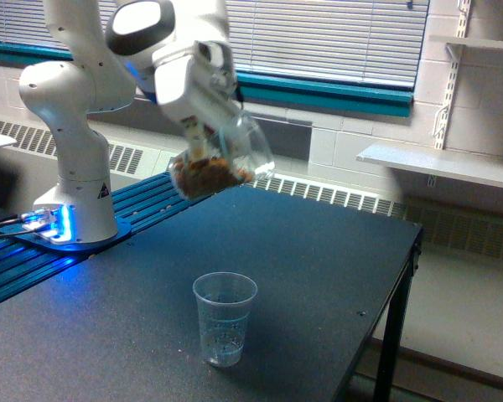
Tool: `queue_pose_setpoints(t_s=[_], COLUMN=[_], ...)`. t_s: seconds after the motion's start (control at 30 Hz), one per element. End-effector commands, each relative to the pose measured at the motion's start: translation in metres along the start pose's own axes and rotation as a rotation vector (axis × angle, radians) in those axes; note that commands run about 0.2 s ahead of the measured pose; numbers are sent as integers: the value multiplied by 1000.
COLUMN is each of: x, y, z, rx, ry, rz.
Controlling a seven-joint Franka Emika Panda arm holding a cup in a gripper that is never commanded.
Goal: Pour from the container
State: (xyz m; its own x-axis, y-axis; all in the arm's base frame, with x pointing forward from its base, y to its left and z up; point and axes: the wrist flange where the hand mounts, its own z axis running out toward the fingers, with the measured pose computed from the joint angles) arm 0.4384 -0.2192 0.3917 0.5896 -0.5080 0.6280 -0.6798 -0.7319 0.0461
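Nearest to the front edge of the dark table point(335, 276) an empty clear plastic cup point(225, 318) is standing upright, its mouth facing up. It is waiting well inside the table, away from the corners.

Higher and farther back, toward the exterior view's left, I am holding the container point(220, 163), a clear plastic cup with brown nut-like pieces inside. My pincer point(203, 134) is closing on its wall and gripping it firmly. The container is lying tilted, almost on its side: its long axis is running from the base at the exterior view's left to the mouth at the exterior view's right. The pieces are gathering in the lower side near the base and nothing is falling out.

The empty cup is sitting well below the container and nearer to the front edge. I think the mouth is needing to come above that cup and then dip lower.

Behind all, my white arm base point(71, 193) is glowing blue at the far left edge.
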Motion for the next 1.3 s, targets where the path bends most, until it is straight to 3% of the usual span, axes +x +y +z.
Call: queue_pose_setpoints(t_s=[0.03,1.03,1.3], x=[-23,-83,-81], y=[14,26,19], z=[12,61,65], rx=[-8,-149,-179], ry=[-30,-143,-157], rz=[40,-132,-200])
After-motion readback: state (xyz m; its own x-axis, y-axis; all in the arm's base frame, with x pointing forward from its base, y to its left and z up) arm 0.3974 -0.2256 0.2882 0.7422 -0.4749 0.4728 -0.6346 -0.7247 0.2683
